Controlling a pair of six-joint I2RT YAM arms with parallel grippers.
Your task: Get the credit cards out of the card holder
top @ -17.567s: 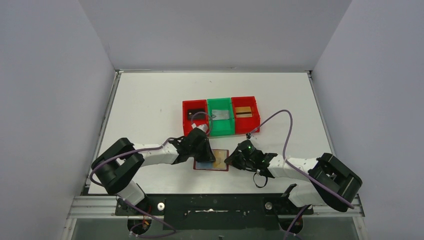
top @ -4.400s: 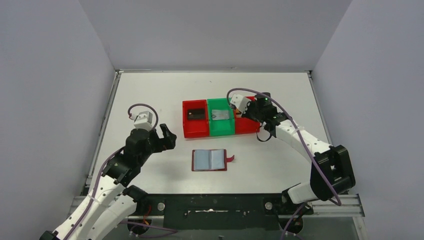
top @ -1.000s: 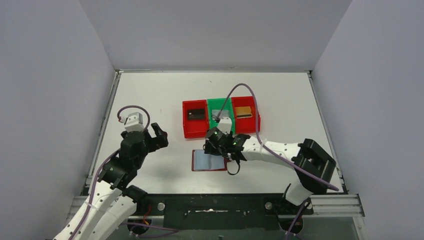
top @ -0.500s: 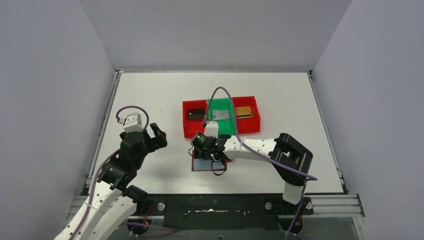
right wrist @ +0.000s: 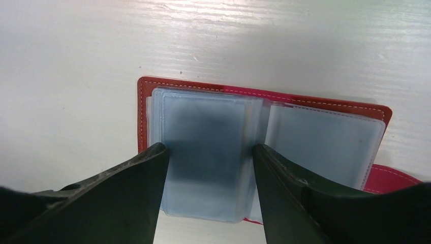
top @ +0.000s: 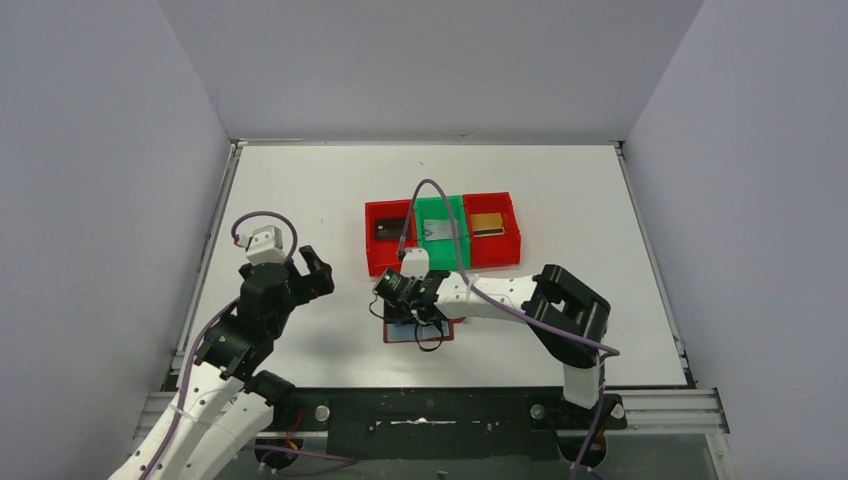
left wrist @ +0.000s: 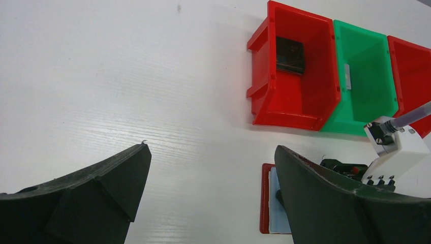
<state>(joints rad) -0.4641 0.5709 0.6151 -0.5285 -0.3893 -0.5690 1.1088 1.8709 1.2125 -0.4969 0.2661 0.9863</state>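
The card holder [right wrist: 325, 137] lies open on the table, dark red with pale blue-grey sleeves. My right gripper [right wrist: 209, 148] is open low over its left half, one finger on either side of the left stack of sleeves; no card shows in them. From above, the right gripper [top: 398, 300] covers most of the card holder [top: 418, 333]. The credit cards lie in the bins: a dark one [top: 391, 229], a silvery one [top: 441, 231] and a gold one [top: 488, 224]. My left gripper [top: 315, 272] hangs open and empty, raised to the left of the card holder [left wrist: 268, 203].
A red bin [top: 388, 205], a green bin [top: 438, 199] and a second red bin [top: 488, 197] stand in a row just behind the card holder. The right arm's purple cable arcs over the green bin. White walls enclose the table on three sides.
My right gripper has slid left across the card holder, from its right half to its left half. The left arm has risen away to the left and opened its gripper.
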